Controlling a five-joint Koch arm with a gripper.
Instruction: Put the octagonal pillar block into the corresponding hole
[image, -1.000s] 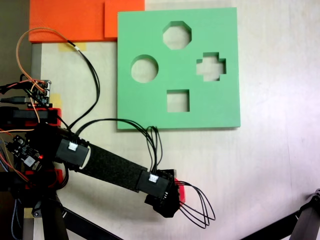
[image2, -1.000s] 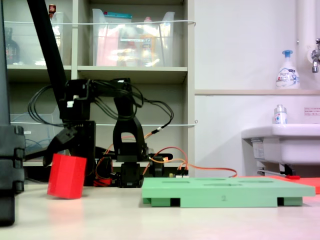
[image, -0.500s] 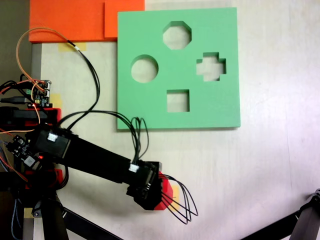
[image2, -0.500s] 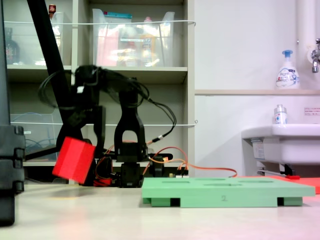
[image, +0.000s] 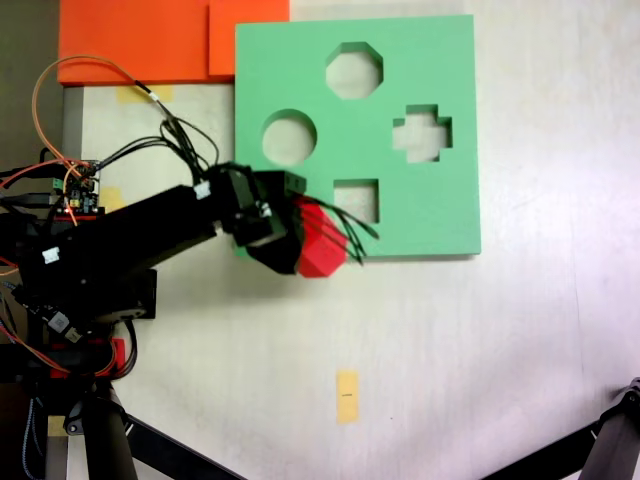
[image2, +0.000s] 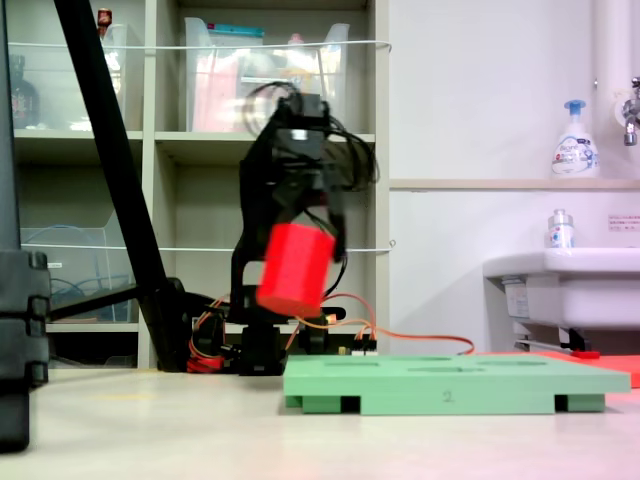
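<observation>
My gripper (image: 300, 235) (image2: 300, 240) is shut on the red octagonal pillar block (image: 322, 244) (image2: 294, 268) and holds it well above the table. From above, the block hangs over the front left edge of the green foam board (image: 440, 215), just left of the square cutout (image: 356, 201). The octagon-shaped hole (image: 354, 70) lies open at the board's far side. In the low side view the block is tilted and blurred, high above the left end of the board (image2: 450, 385).
The board also has a round cutout (image: 289, 137) and a cross cutout (image: 421, 133). Orange foam sheets (image: 150, 40) lie at the top left. A yellow tape mark (image: 346, 396) is on the table. A black tripod leg (image: 600, 445) crosses the bottom right corner.
The arm lifted the red block off the table near the front and swung it up and toward the green board. The yellow tape mark is now uncovered.
</observation>
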